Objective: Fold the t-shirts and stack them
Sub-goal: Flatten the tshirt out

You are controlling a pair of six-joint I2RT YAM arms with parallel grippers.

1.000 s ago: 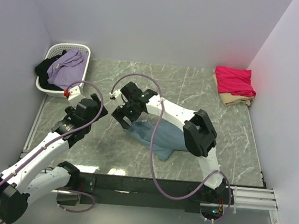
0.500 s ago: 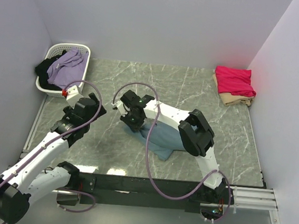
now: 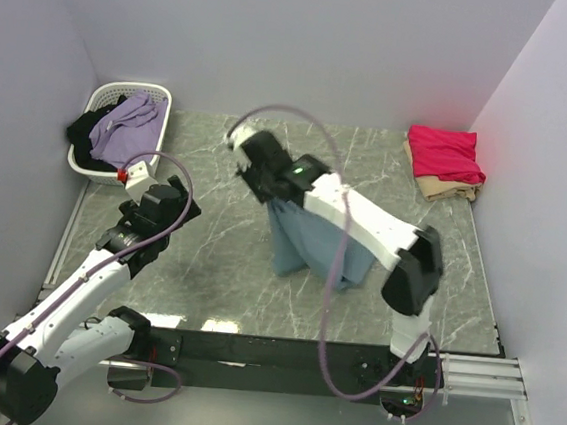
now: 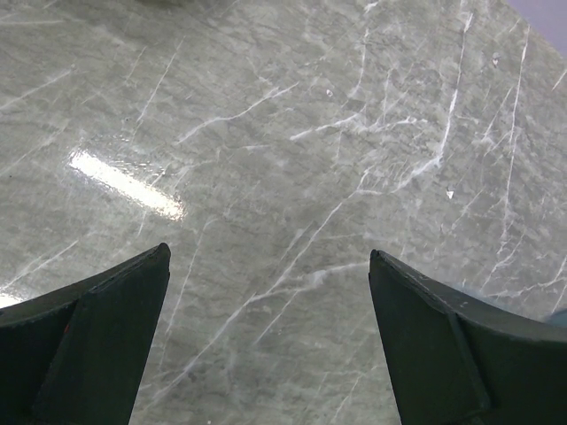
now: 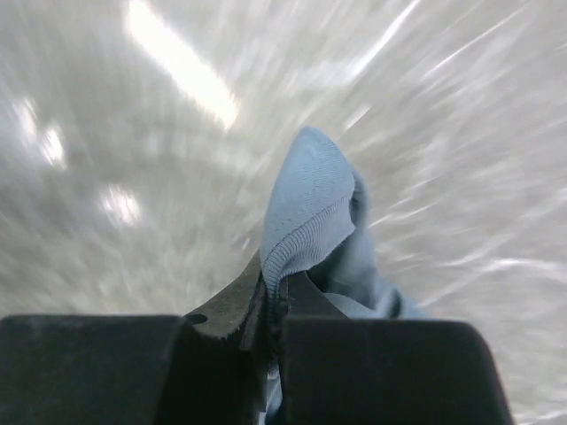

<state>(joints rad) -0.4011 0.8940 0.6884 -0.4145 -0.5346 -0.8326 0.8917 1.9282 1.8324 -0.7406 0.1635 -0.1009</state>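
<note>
Entry: robotics test cell, not a home. A marble-patterned tabletop (image 3: pixel 198 265) is enclosed on three sides by plain pale walls (image 3: pixel 310 44). Two white-and-black robot arms (image 3: pixel 86 284) are bolted to a black rail (image 3: pixel 270 354) at the near edge, with purple cables (image 3: pixel 326 312) left exposed. Laundry is seen in a white basket (image 3: pixel 158 91) at the far-left corner and as folded t-shirts (image 3: pixel 447 160) at the far-right corner.
</note>
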